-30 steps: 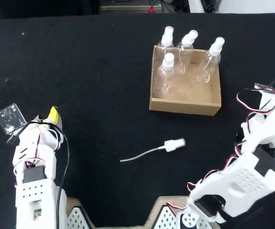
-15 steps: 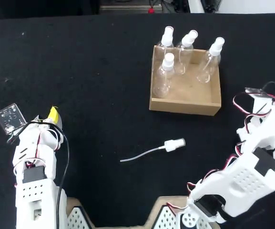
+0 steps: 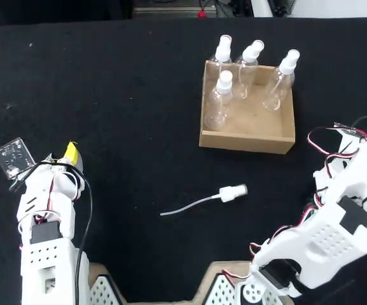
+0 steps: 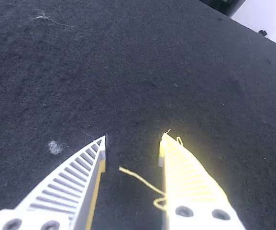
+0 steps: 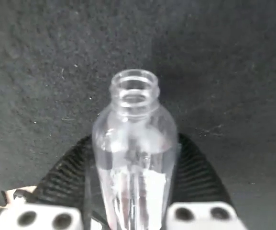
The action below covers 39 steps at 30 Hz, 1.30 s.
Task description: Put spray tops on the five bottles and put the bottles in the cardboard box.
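Note:
A clear bottle (image 5: 134, 96) with a bare neck stands between the black fingers of my right gripper (image 5: 135, 143), which is shut on its body over the black table. My right arm (image 3: 342, 216) is at the table's right side, just below the cardboard box (image 3: 247, 136). Several bottles (image 3: 220, 95) with white spray tops stand upright in that box. One loose spray top (image 3: 233, 192) with its thin tube lies on the table, left of my right arm. My left gripper (image 4: 133, 139) stands open over bare cloth at the near left, its yellow finger (image 3: 71, 151) showing from above.
The table is covered in black cloth (image 3: 119, 95). A small clear square plate (image 3: 14, 156) sticks out beside my left arm (image 3: 43, 222). Open room lies between the two arms, around the loose spray top.
My right arm's wrist has shifted slightly to the left and toward me beside the box. The left arm, the box and the loose spray top have not moved.

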Available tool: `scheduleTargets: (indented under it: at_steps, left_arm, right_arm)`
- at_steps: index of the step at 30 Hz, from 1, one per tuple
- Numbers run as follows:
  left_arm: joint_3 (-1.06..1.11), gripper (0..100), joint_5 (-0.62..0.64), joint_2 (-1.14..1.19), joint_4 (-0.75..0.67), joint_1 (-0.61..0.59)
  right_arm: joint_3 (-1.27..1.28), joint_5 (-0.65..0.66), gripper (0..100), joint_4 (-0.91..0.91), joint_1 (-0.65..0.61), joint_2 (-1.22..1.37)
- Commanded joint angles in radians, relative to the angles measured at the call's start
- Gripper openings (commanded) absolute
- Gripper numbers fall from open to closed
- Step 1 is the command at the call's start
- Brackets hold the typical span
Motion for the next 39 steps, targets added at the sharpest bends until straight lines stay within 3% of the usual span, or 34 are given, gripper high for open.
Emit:
scheduleTargets:
  at_steps: [1, 7, 12, 14, 22, 26, 30, 39]
  left_arm:
    - [-0.018, 18, 0.002, -0.014, -0.021, -0.004]
    - [-0.018, 18, 0.002, -0.014, -0.021, -0.007]
    - [-0.018, 18, 0.002, -0.014, -0.021, -0.005]
    - [-0.018, 18, 0.002, -0.014, -0.021, -0.004]
    - [-0.018, 18, 0.002, -0.014, -0.021, -0.007]
    - [-0.018, 18, 0.002, -0.014, -0.021, -0.007]
    - [-0.018, 18, 0.002, -0.014, -0.021, -0.007]
    - [-0.018, 18, 0.002, -0.014, -0.021, -0.005]
  right_arm:
    - [-0.131, -0.006, 5.9, -0.014, 0.021, -0.018]
    - [-0.137, -0.012, 8.3, -0.11, 0.017, -0.01]
    - [-0.111, -0.008, 27.9, -0.106, 0.02, -0.01]
    - [-0.113, -0.006, 31.2, -0.075, 0.017, -0.012]
    - [-0.14, 0.192, 27.6, -0.057, -0.015, -0.01]
    - [-0.14, 0.176, 27.6, -0.08, -0.015, -0.008]
    - [-0.137, 0.078, 27.6, -0.161, -0.015, -0.004]
    - [-0.236, 0.041, 27.6, -0.091, -0.089, 0.122]
